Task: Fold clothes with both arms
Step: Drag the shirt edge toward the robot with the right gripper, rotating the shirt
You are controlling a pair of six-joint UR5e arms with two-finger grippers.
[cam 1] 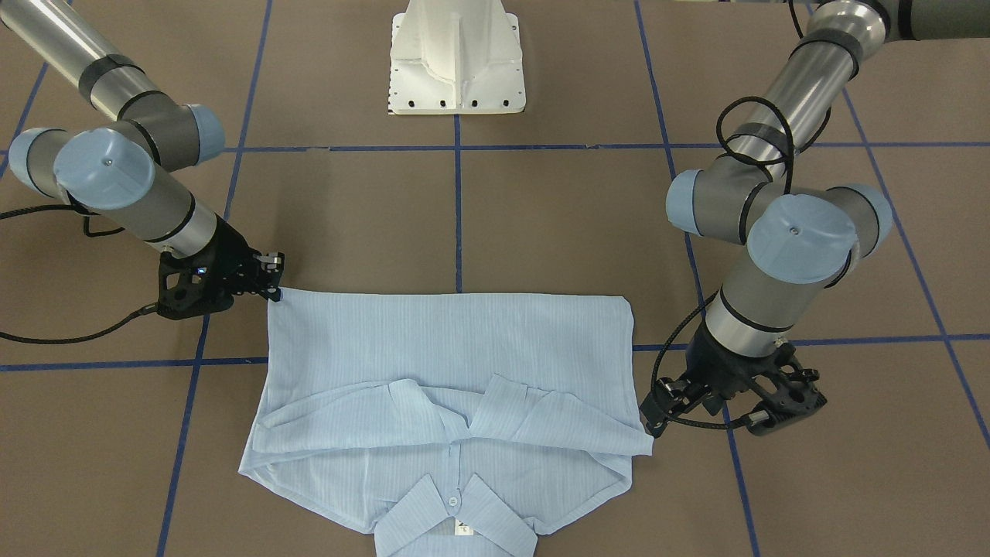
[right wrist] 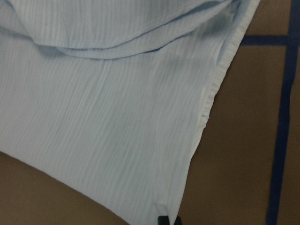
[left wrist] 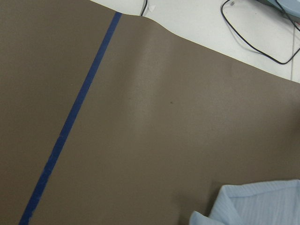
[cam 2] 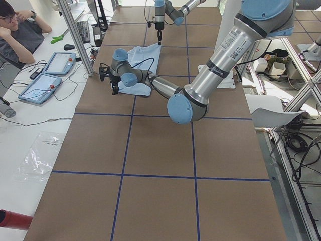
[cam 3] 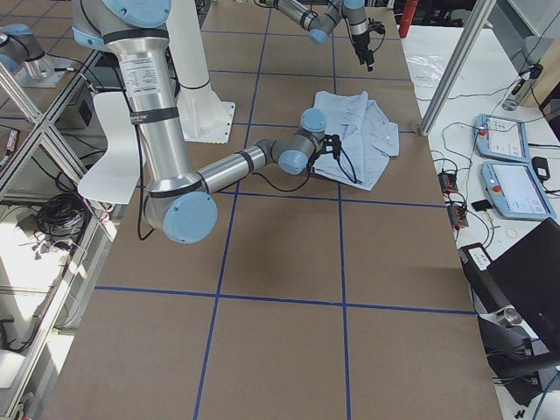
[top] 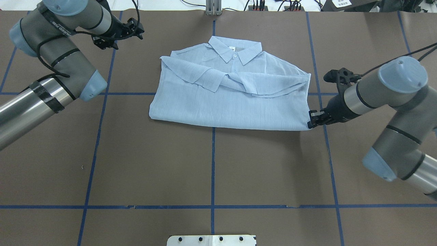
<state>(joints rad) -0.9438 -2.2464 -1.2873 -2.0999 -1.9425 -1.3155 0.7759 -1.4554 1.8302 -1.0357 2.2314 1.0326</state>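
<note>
Shirt (top: 232,99) corner in right gripper (top: 311,120)

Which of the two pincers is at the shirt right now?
The right pincer, its tips at a corner of the shirt. The left pincer is clear of the cloth, over bare table.

The brown surface (top: 136,153), gridded with blue tape lines (top: 212,164), carries a folded pale-blue shirt (top: 232,106) lying flat, its collar on the side away from the white pedestal base (top: 211,240).
</note>
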